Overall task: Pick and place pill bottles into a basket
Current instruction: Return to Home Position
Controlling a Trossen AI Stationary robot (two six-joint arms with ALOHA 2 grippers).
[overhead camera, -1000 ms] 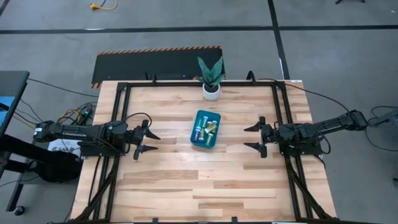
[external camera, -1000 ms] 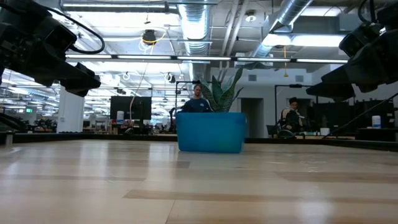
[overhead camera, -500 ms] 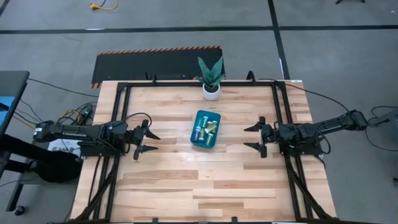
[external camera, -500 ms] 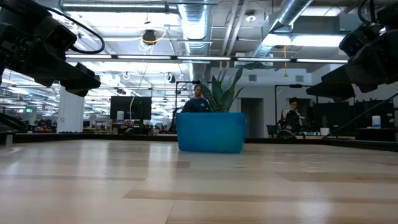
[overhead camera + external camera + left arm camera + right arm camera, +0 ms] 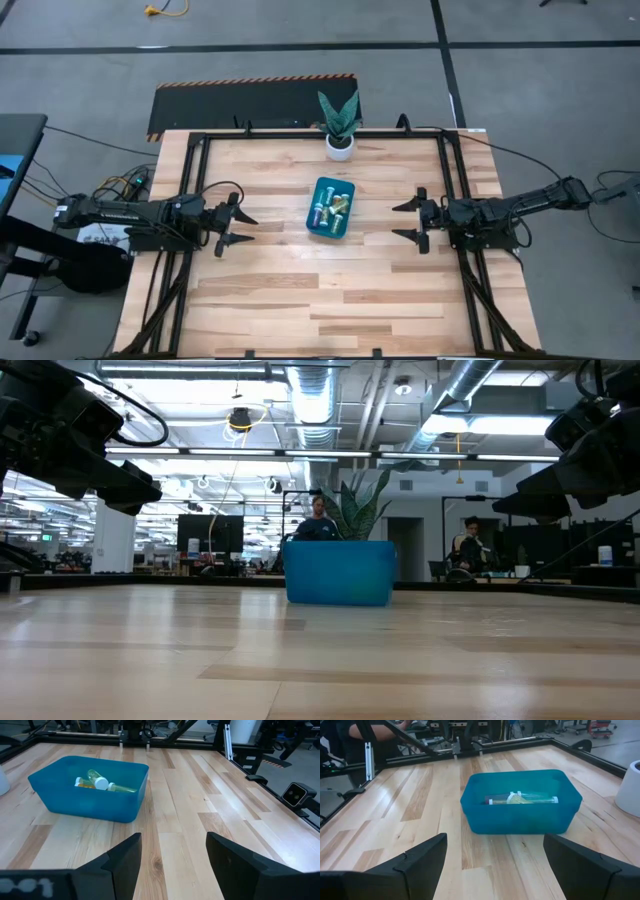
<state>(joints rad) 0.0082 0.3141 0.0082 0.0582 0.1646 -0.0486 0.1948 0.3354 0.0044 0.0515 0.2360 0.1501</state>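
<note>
The basket (image 5: 520, 822) is teal-blue, its pill bottles (image 5: 333, 207) yellow, green and purple (white caps).

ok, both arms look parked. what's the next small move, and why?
Probably none beyond holding at home. The left hand and the right hand hang open and empty at the table's sides, the pill bottles lie in the basket, and I see none left on the wood.

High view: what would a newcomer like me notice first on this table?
A teal basket sits mid-table with small colourful pill bottles lying inside. Flanking it, the left gripper and the right gripper are both open and empty. A potted plant stands at the far edge.
</note>
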